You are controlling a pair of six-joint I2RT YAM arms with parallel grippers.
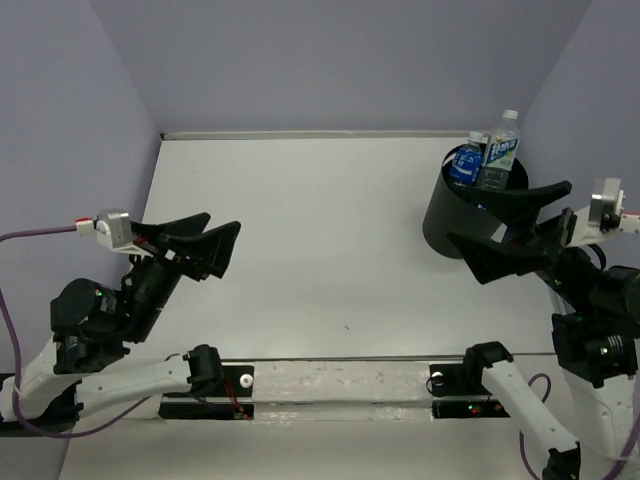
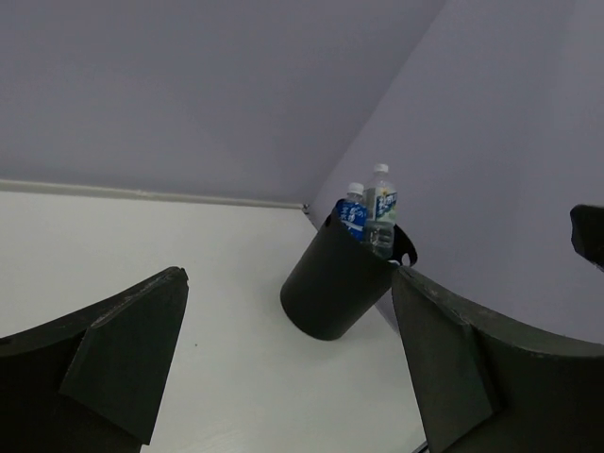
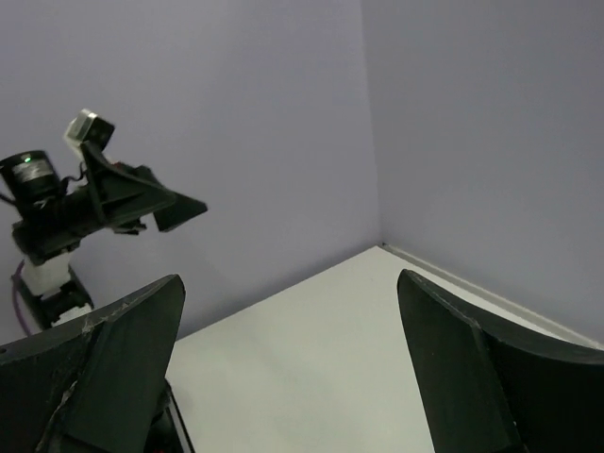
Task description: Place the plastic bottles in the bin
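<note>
We see the tall black round plastic bin (image 1: 445, 215) standing upright at the far right of the white tabletop (image 1: 330, 230), near the corner of the lavender walls (image 1: 330, 60). Two plastic bottles stand in it, sticking up past the rim and just beside each other: a clear bottle with a white cap and blue-green label (image 1: 500, 150), and a shorter blue-labelled bottle with a white cap (image 1: 466, 160). We can't see deeper into the bin.

The right gripper (image 1: 500, 225) is at the bin's near right side. From above its black fingers overlap the bin wall, and we can't tell whether they touch it. Its jaws are spread wide with nothing between them; its own camera shows only table, wall and the other arm.

The left gripper (image 1: 215, 240) is raised over the left side of the table, well apart from the bin. Its jaws are also wide apart and empty, pointing across toward the bin.
</note>
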